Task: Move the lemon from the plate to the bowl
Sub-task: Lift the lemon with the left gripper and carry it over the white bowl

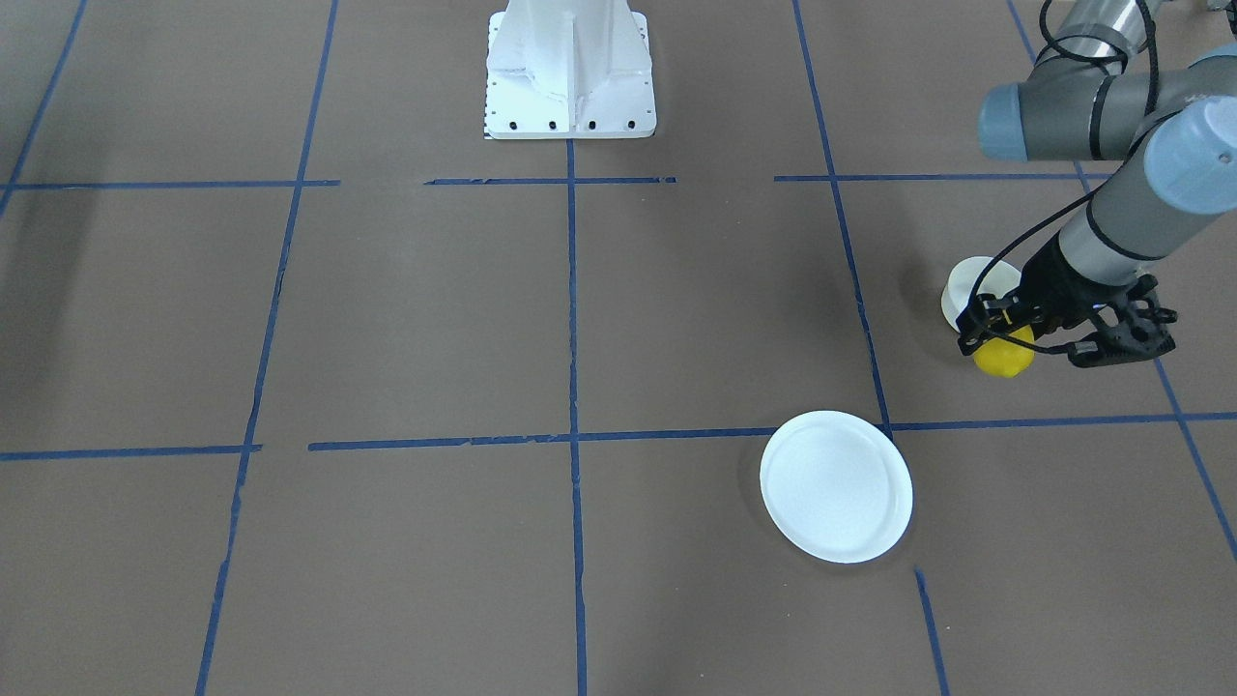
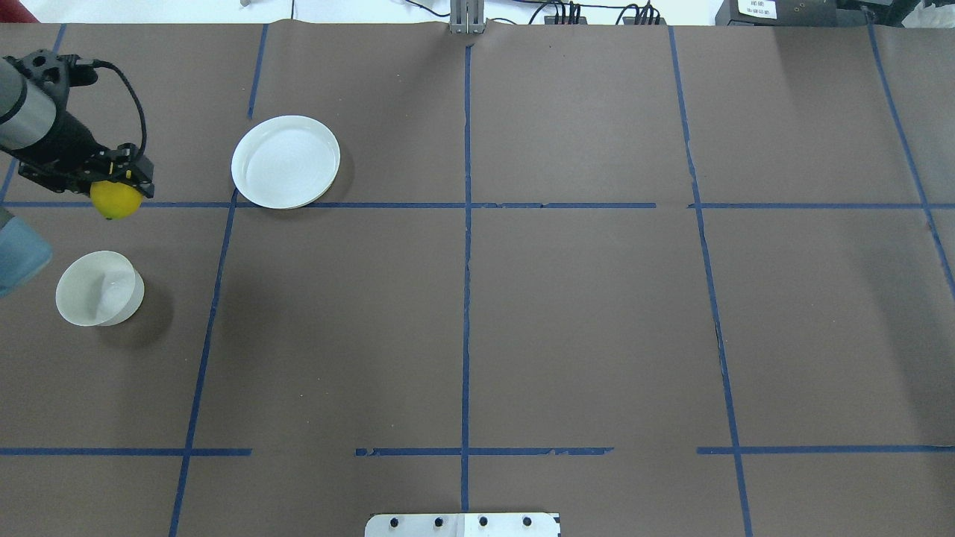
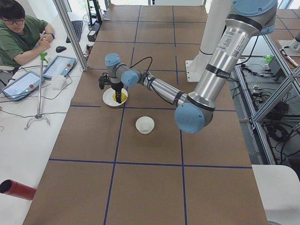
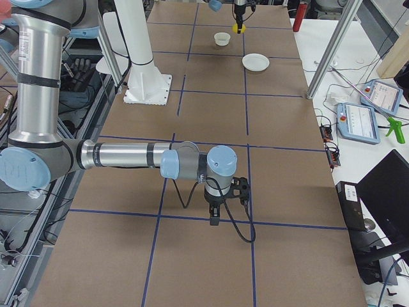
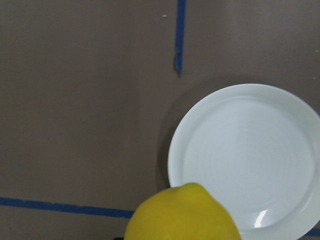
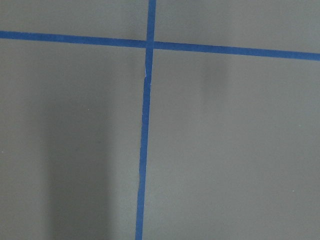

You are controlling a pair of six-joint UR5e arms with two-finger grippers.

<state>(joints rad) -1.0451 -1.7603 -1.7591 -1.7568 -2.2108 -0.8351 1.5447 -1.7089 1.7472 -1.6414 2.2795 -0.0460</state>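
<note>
My left gripper point(image 2: 118, 181) is shut on the yellow lemon point(image 2: 116, 201) and holds it in the air above the brown table. The lemon hangs between the flat white plate point(image 2: 286, 161), which is empty, and the small deep white bowl point(image 2: 99, 288), which is also empty. In the front-facing view the lemon point(image 1: 1005, 354) hangs just in front of the bowl point(image 1: 969, 282), with the plate point(image 1: 836, 486) off to one side. The left wrist view shows the lemon point(image 5: 182, 216) at the bottom edge and the plate point(image 5: 245, 160) above and to the right of it. My right gripper point(image 4: 216, 219) points down over bare table, and I cannot tell if it is open or shut.
Blue tape lines cross the brown table. The white robot base point(image 1: 570, 68) stands at the table's robot side. A seated person point(image 3: 21, 33) and tablets point(image 3: 58, 65) are beyond the far edge. A metal post point(image 3: 70, 33) stands by that edge.
</note>
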